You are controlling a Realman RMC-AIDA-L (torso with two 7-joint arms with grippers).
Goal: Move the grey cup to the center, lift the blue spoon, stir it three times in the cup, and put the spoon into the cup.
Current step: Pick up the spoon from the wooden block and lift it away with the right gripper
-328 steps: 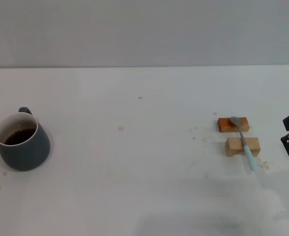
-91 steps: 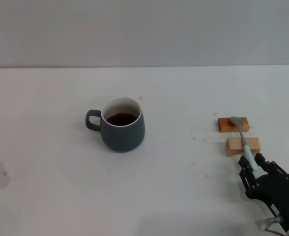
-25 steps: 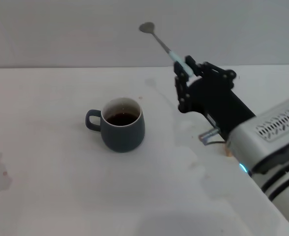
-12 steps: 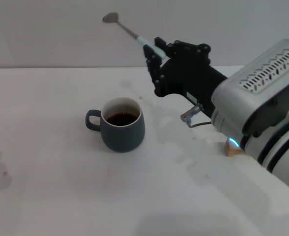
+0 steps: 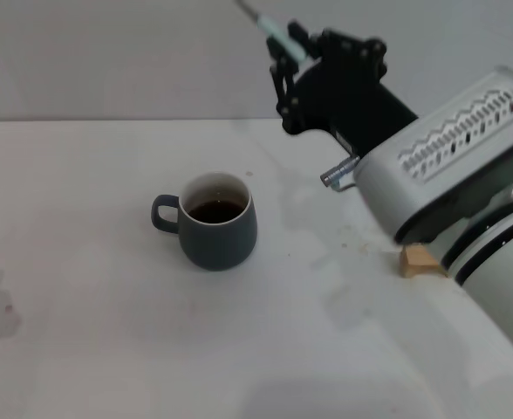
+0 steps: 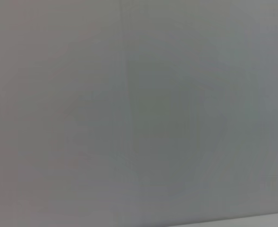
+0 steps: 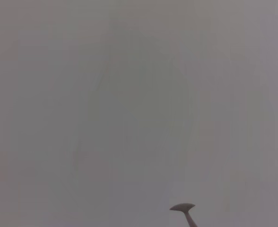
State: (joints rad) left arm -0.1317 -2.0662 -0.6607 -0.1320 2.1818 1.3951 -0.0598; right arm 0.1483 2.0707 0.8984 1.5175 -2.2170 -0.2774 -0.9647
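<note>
The right gripper (image 5: 284, 45) is clamped on the pale handle of the blue spoon (image 5: 274, 30), high above the table (image 5: 108, 349), at one o'clock from the grey cup (image 5: 217, 223). The spoon's long axis slants toward eleven o'clock, bowl end leading and cut off in the head view. The cup stands upright mid-table, handle at nine o'clock. The left gripper is out of sight.

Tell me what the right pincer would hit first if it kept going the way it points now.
Probably nothing nearby: the right pincer points level and away with the blue spoon, above the grey cup. The right wrist view shows the spoon's bowl and, beyond it, plain grey wall; its depth is unclear.
</note>
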